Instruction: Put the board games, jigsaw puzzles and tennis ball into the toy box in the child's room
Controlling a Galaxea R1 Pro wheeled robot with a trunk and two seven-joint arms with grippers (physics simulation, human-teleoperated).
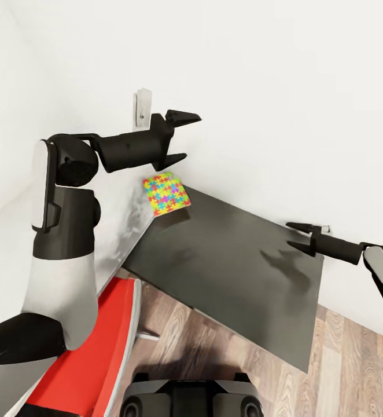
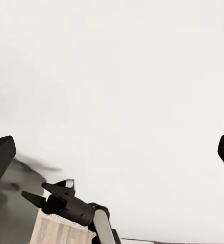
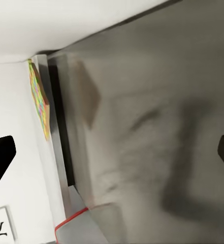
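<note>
Jigsaw puzzle lies on the table just below the left gripper's open jaws; right gripper, also open, sits well apart.

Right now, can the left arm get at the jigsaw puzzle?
Probably yes. The left gripper hangs just above the jigsaw puzzle, jaws open and empty, with nothing between them. The puzzle lies at the dark side table's corner.
</note>
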